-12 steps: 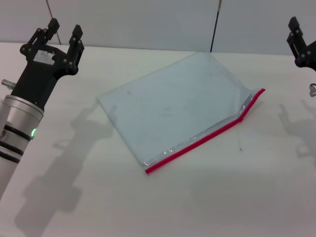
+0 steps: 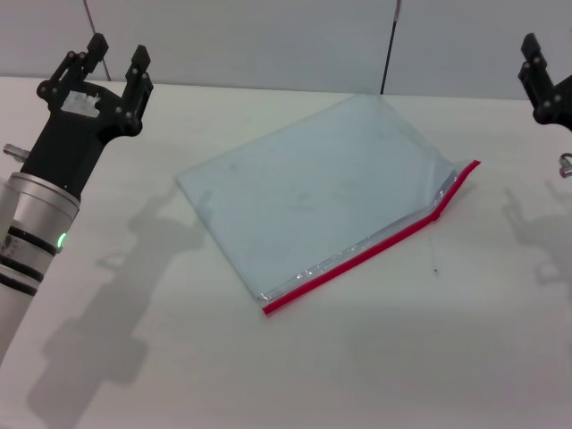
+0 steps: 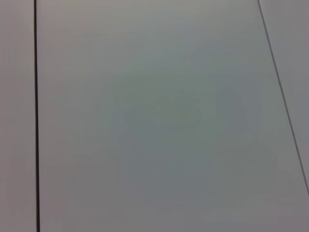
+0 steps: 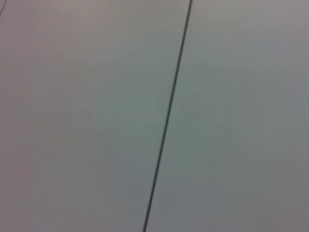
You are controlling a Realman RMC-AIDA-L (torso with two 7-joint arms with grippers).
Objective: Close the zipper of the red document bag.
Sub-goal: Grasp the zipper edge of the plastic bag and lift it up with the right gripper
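Note:
The red document bag (image 2: 313, 192), a flat translucent blue-grey pouch, lies slantwise on the white table in the head view. Its zipper (image 2: 357, 259) runs as a bright red strip along the near long edge, and its far right end (image 2: 454, 186) bends up off the table. A tiny slider sits near that bend (image 2: 435, 214). My left gripper (image 2: 114, 55) is raised at the far left, well away from the bag, fingers apart and holding nothing. My right gripper (image 2: 536, 67) is raised at the right edge, only partly in view. Both wrist views show only a plain wall.
The white table (image 2: 375, 357) spreads wide in front of and beside the bag. A grey panelled wall (image 2: 268, 36) with dark seams stands behind it. The arms' shadows fall on the table at left and right.

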